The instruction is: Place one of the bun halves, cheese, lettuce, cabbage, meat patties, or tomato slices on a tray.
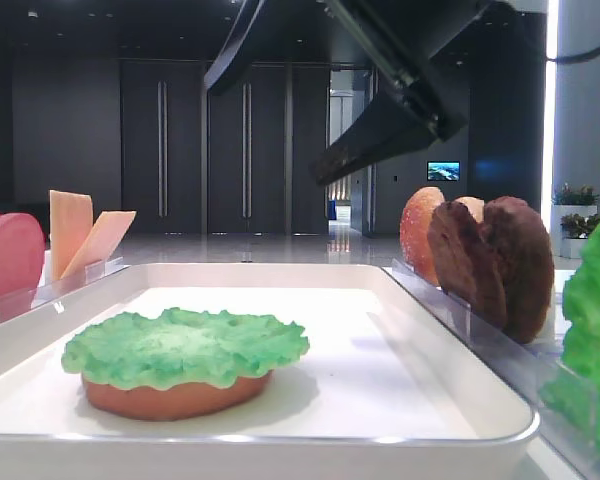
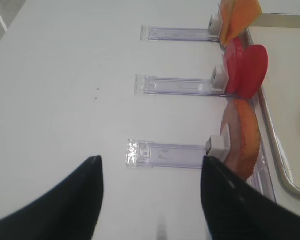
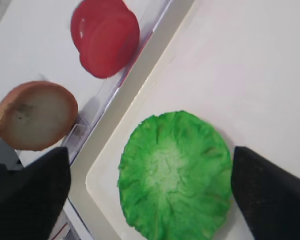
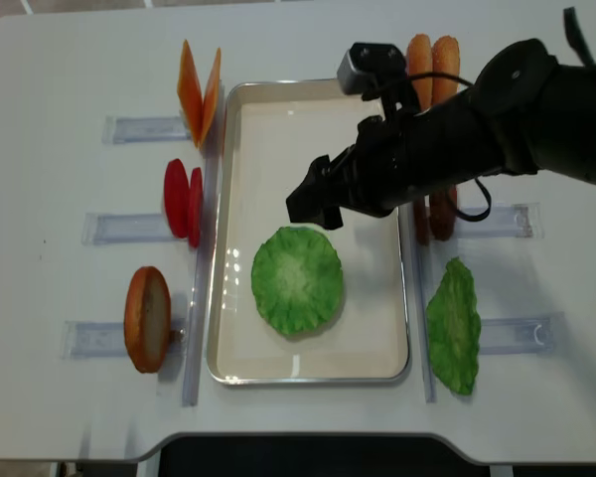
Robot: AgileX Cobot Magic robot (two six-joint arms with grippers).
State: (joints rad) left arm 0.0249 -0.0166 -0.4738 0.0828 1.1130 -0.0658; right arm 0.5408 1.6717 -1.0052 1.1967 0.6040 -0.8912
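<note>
Hovering with jaws spread and empty, the right pincer (image 4: 313, 204) sits at 12 o'clock of the ruffled bright-green lettuce leaf (image 4: 297, 279) on the white rectangular tray (image 4: 368, 348).

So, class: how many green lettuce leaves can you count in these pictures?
2. One lettuce leaf lies on a bun half inside the tray; the other lettuce leaf stands in a clear holder right of the tray. None looks hidden.

No readable text, labels or numbers anywhere
</note>
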